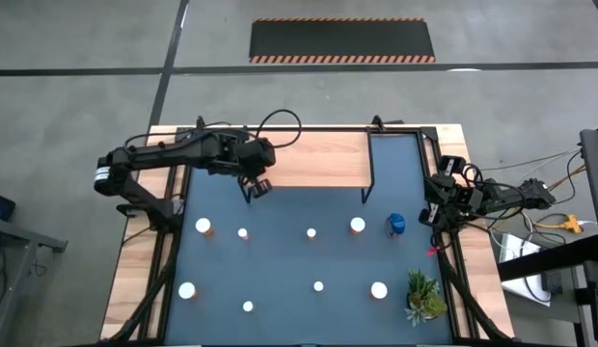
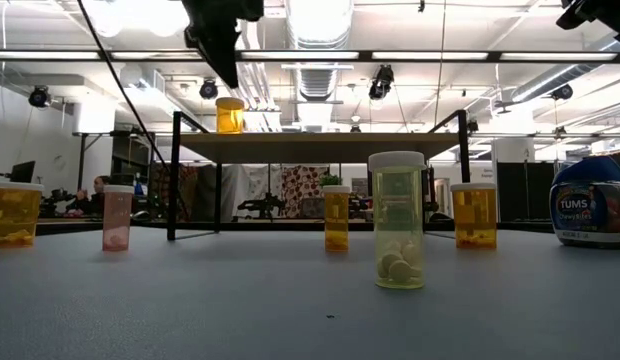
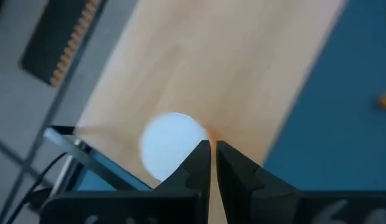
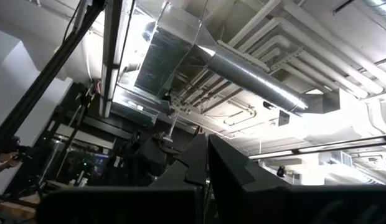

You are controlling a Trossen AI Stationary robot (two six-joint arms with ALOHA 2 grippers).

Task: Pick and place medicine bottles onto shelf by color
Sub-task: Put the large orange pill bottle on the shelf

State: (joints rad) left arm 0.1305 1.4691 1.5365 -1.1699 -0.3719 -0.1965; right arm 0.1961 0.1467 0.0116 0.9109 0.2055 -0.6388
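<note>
The left gripper (image 1: 258, 185) is held above the near-left corner of the shelf (image 1: 318, 159); in the left wrist view its fingers (image 3: 199, 163) are seen pressed almost together, and nothing is gripped between them. Directly beneath it, an orange bottle (image 2: 229, 115) with a white cap (image 3: 171, 144) is seen standing upright on the shelf board, apart from the fingertips. The right gripper (image 1: 436, 214) is parked at the right edge of the table, tilted up toward the ceiling; its fingers (image 4: 202, 163) are shown closed and empty.

The remaining bottles are distributed over the dark blue mat (image 1: 309, 260) in two rows. In the low view, a pale bottle (image 2: 398, 220) containing white tablets is seen nearest the camera, with orange bottles (image 2: 336, 218) behind and a pink one (image 2: 117, 217) to the left. The blue bottle (image 1: 395, 225) is located near the right arm, and a small green plant (image 1: 423, 297) is set at the near-right corner.
</note>
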